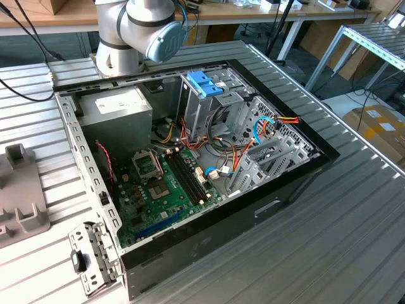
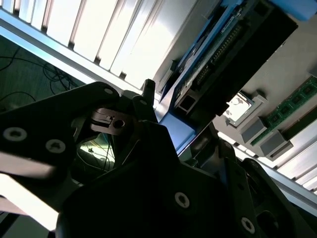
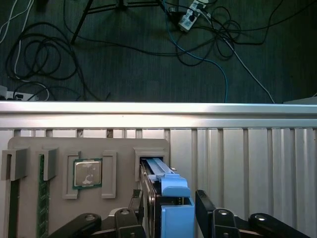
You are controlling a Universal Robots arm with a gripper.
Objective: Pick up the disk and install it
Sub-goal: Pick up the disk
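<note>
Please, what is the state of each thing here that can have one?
disk: standing on edge in a slot of the grey holder.
gripper: positioned around the disk.
processor: lying flat in a holder pocket.
memory sticks: standing in holder slots.
computer case: open, side panel off.

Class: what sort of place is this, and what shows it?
Probably a robotics lab or workshop: a robot arm, an opened computer case on a ribbed metal table, cardboard boxes nearby.
</note>
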